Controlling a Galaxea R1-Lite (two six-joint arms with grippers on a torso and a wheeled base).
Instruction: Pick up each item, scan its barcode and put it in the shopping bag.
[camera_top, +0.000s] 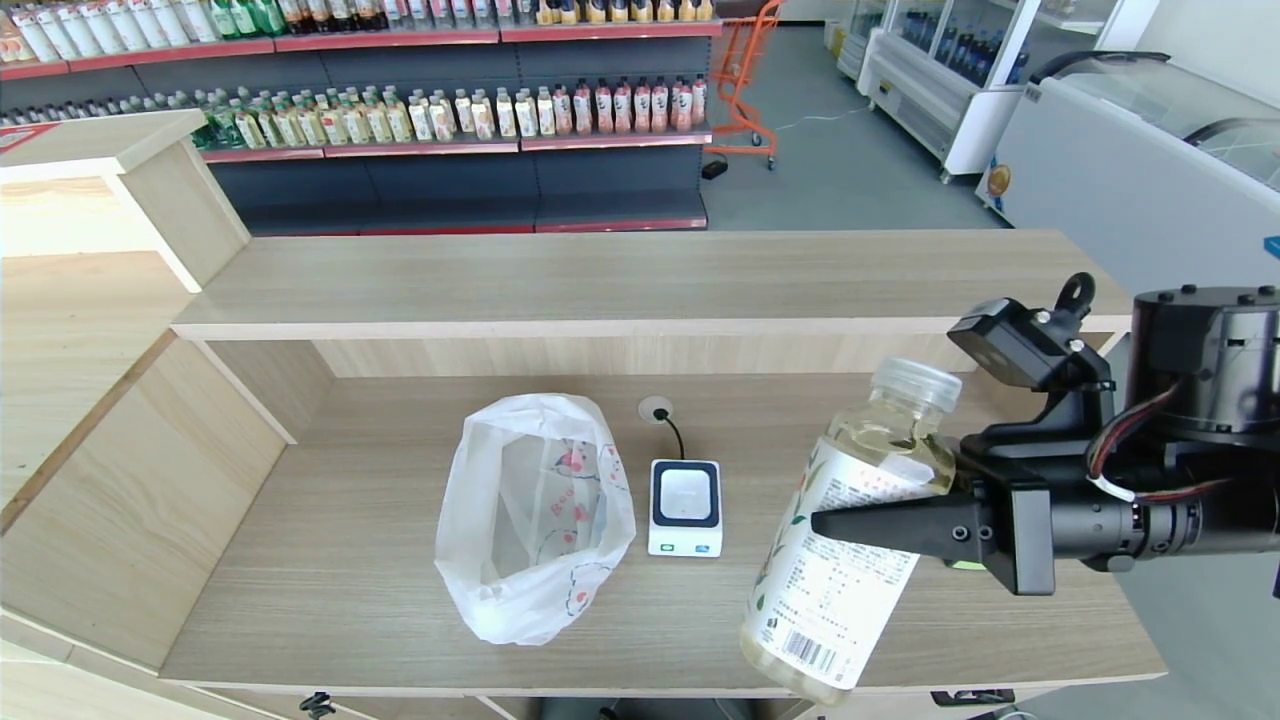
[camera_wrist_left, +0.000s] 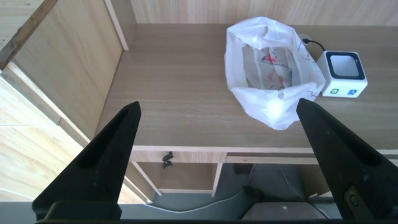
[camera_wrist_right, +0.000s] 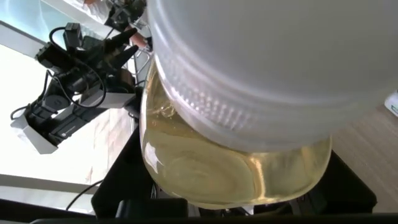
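My right gripper (camera_top: 830, 525) is shut on a clear bottle of pale yellow drink (camera_top: 845, 540), held tilted in the air over the counter's right front. Its white label and barcode face the head camera and its white cap points up and back. In the right wrist view the bottle's cap (camera_wrist_right: 273, 68) and liquid (camera_wrist_right: 236, 162) are very close. A white shopping bag (camera_top: 535, 515) lies open at the counter's middle, with the small white barcode scanner (camera_top: 685, 507) just right of it. My left gripper (camera_wrist_left: 217, 162) hangs open short of the counter's front edge, nothing between its fingers; the bag (camera_wrist_left: 270, 71) and scanner (camera_wrist_left: 345, 74) lie beyond it.
The wooden counter (camera_top: 330, 560) has a raised back ledge (camera_top: 600, 280) and a side wall on the left. The scanner's cable runs to a grommet (camera_top: 656, 408) behind it. Shelves of bottles and freezers stand in the shop beyond.
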